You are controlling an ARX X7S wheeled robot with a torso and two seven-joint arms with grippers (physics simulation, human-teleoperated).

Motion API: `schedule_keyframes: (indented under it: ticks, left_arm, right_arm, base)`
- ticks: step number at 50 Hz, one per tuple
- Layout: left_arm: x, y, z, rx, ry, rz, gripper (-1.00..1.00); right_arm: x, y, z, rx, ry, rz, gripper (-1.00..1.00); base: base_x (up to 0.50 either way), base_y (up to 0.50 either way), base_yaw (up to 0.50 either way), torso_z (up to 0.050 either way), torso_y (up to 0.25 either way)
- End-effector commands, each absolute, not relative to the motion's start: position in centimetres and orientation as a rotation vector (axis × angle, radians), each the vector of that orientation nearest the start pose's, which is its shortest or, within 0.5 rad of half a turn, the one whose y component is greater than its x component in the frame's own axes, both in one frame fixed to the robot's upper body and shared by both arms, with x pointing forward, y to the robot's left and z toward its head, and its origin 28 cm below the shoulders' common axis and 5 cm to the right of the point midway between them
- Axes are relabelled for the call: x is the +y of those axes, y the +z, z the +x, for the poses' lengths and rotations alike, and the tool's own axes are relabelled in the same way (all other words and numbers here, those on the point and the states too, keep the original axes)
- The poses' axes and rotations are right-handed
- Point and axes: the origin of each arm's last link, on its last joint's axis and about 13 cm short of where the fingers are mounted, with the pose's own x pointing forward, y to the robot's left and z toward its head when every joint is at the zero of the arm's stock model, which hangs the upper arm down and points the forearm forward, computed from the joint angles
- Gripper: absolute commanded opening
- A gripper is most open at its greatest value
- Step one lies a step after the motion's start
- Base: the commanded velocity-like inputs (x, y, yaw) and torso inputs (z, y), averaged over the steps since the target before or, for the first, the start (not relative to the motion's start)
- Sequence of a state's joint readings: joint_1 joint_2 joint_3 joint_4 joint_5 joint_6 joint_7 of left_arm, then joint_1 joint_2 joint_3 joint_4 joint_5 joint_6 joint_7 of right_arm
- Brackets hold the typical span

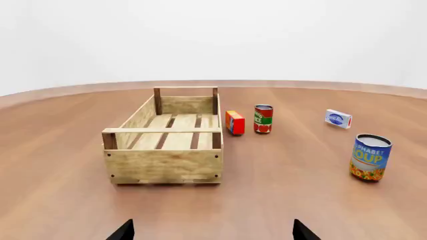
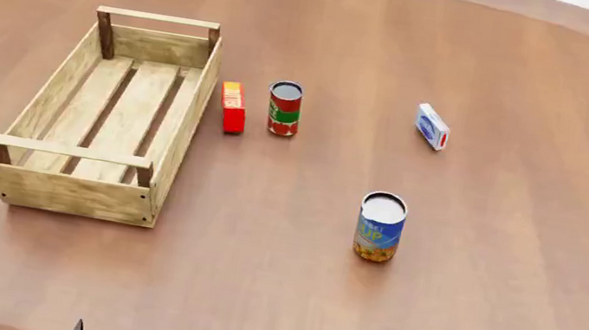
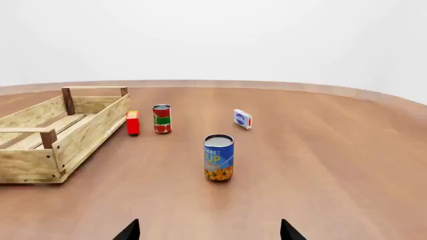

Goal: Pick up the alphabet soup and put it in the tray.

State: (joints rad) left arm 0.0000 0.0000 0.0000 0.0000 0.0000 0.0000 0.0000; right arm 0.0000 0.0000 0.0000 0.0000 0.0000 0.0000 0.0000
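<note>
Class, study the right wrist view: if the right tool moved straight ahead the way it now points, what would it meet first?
Most likely the alphabet soup, standing upright almost centred between the right tool tips. Depth is uncertain, but nothing shows in between.

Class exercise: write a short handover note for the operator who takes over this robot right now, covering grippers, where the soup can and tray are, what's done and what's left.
Left gripper: open, holding nothing, low at the near edge.
Right gripper: open, holding nothing, facing the soup can.
Soup can: upright on the table, to the right of the tray, untouched.
Tray: nothing inside; a red box and a red and green can stand beside it.
Done: nothing yet.
Left: grasp the soup can, probably with the right gripper, lift it, place it in the tray.
</note>
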Motion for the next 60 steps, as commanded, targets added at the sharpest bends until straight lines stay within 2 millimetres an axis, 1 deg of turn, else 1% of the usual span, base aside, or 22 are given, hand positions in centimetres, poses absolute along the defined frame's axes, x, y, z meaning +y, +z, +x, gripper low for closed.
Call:
schedule_keyframes:
  ticks: [1, 5, 9, 16, 27, 46, 60]
  left_arm:
    - [20.7, 1.3, 20.9, -0.022, 0.01, 0.035, 1.0]
    - [20.8, 1.3, 20.8, -0.012, 0.012, 0.026, 1.0]
    - [20.8, 1.9, 20.7, -0.033, 0.002, 0.022, 1.0]
    - [20.9, 1.5, 21.0, -0.042, 0.011, 0.037, 1.0]
    - [20.7, 1.4, 21.1, -0.048, 0.009, 0.062, 1.0]
    - [20.5, 1.2, 21.5, -0.038, 0.006, 0.061, 1.0]
    - [20.5, 1.4, 21.2, -0.038, 0.004, 0.055, 1.0]
  right_arm:
    - [-9.7, 1.1, 21.3, 0.008, -0.014, -0.017, 1.0]
    - [-9.4, 1.5, 21.5, -0.005, -0.014, -0.011, 1.0]
    - [-9.7, 1.8, 21.5, -0.014, -0.025, -0.023, 1.0]
    - [-9.7, 2.2, 20.9, -0.034, -0.029, -0.057, 1.0]
    - [-10.0, 2.3, 20.7, -0.052, -0.04, -0.06, 1.0]
    - [-10.1, 2.2, 21.0, -0.052, -0.038, -0.063, 1.0]
    - [-10.0, 2.2, 20.9, -0.05, -0.038, -0.056, 1.0]
  base:
    - [0.0, 0.0, 0.0, 0.0, 0.0]
    - [0.0, 0.0, 0.0, 0.0, 0.0]
    - [0.0, 0.0, 0.0, 0.0, 0.0]
    - [0.0, 0.0, 0.0, 0.0, 0.0]
    - [0.1, 0.04, 0.0, 0.0, 0.0]
    - [0.19, 0.22, 0.0, 0.0, 0.0]
    - [0.25, 0.28, 0.0, 0.0, 0.0]
